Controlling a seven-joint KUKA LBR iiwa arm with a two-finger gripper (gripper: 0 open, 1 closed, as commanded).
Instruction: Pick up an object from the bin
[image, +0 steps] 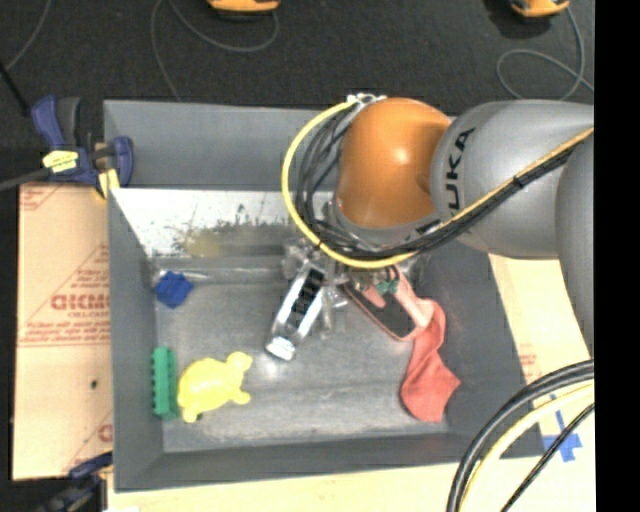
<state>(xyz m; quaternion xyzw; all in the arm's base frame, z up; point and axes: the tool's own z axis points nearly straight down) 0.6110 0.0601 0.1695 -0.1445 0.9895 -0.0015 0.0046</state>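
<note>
Roughly at mid-bin, tucked just under the orange wrist cover (390, 165): gripper (322, 290), low over the floor of the grey bin (300, 445) and closer to the far wall than to the near one. Open or closed, cannot tell; too much hidden beneath the cover and the loop of cables (298, 170).

Right against the gripper, on the view's left of it: a long white-and-black thing (298, 312), tilted, upper end up by the gripper, lower end with a pale cap pointing toward the near left. Possibly a marker or some such, though hard to name from this angle. Touching the gripper or merely beside it, not clear; not visibly held.

Just to the view's right of the gripper: a dark flat thing with a pink rim (388, 312), lying slantwise, upper part tucked under the arm. Against its lower end, a pink-red cloth (430, 375), crumpled, trailing down toward the near right corner.

Well apart, along the view's left side of the bin: a small blue piece (172, 289) toward the far left corner; nearer the front, a green ridged block (162, 380) lying lengthwise by the left wall, and just beside it, touching or nearly so, a yellow soft figure (212, 383). Bare grey floor between that group and the gripper.
</note>
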